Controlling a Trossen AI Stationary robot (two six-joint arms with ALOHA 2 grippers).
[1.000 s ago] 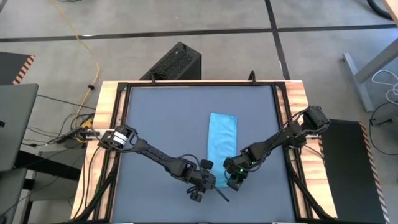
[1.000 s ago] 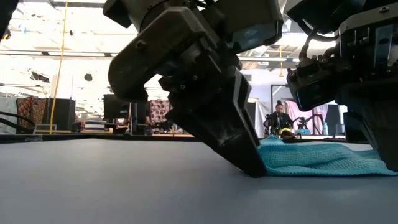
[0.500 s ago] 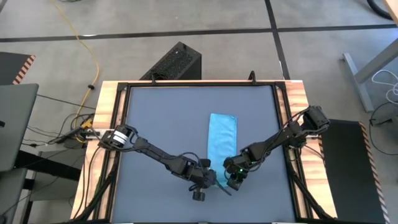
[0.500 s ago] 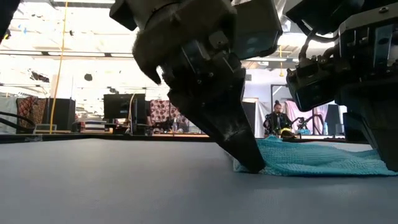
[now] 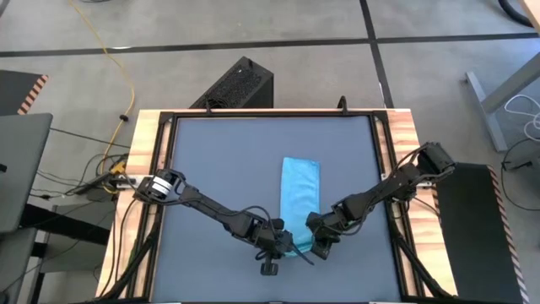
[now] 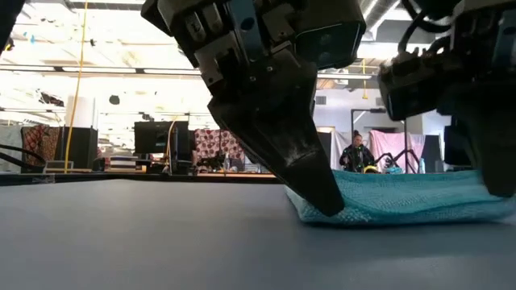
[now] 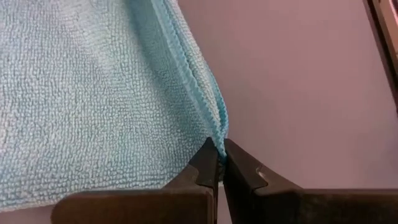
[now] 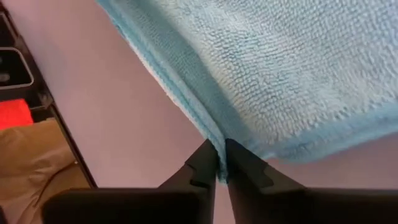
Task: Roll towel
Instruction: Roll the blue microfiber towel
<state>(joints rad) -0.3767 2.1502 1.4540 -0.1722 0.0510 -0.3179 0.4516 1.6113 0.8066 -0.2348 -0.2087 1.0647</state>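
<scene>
The sky-blue towel (image 5: 301,194) lies on the dark grey table (image 5: 211,169) as a long narrow strip that runs from far to near. Its far part rests flat, and its near end (image 6: 387,201) is raised a little. My left gripper (image 5: 283,245) is shut on the near left corner. My right gripper (image 5: 319,245) is shut on the near right corner. In the low view my left gripper (image 6: 322,201) is at the middle, and my right gripper (image 6: 496,181) is at the right edge. My left gripper pinches the towel's near left corner (image 7: 219,134) between its two fingertips, at the hemmed edge where two layers show. The fingers slant down from the near left. The corner is raised slightly off the table. The cloth behind it is slack. My right gripper pinches the towel's near right corner (image 8: 214,140) between its two fingertips, at a folded edge of more than one layer. The fingers slant down from the near right. The corner is raised slightly. The cloth behind it is slack.
The table has a black frame and wooden side rails (image 5: 143,160). Bare tabletop lies to the left of the towel and beyond its far end (image 5: 301,159). A person (image 6: 355,153) shows in the room far behind the table.
My left gripper has turned and shifted a little right, closer in on the towel's near left corner. My right gripper has risen slightly. The towel's near end has risen a little off the table while its far part has stayed flat.
</scene>
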